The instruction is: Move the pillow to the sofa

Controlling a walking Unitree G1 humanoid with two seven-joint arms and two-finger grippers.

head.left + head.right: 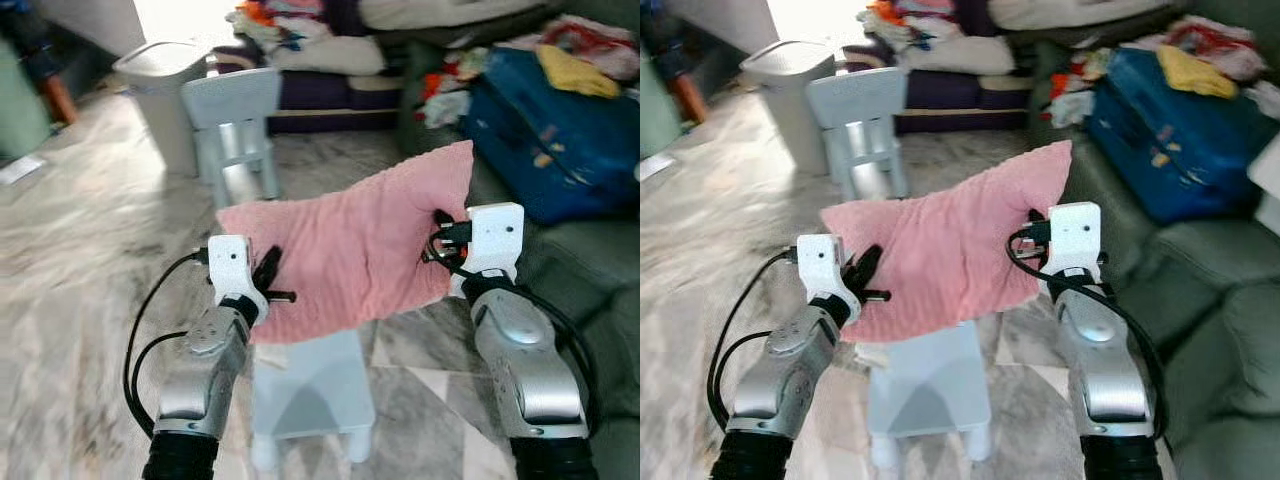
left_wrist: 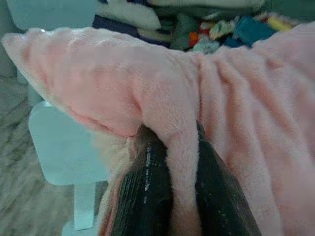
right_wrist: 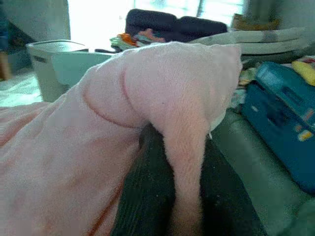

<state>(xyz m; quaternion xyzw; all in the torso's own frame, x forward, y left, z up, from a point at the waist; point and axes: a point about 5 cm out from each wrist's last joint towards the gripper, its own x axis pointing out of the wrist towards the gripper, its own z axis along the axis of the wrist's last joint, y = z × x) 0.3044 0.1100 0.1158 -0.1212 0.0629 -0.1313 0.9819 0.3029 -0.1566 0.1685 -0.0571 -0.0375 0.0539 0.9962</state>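
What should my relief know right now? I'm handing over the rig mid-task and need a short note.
Left tool: shut on the pink pillow, pinching a fold at its left end.
Right tool: shut on the pillow's right end.
Pillow is held in the air between both arms, above a small pale blue stool.
The green sofa lies to the robot's right, with a blue suitcase on it.
Done: pillow picked up.
Left: carry it right and set it on the sofa.

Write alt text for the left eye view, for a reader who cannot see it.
A pink pillow is held up between the robot's two grippers, the left gripper pinching its lower left edge and the right gripper its right edge, above a pale blue stool. A grey-green sofa bearing a blue suitcase lies to the right.
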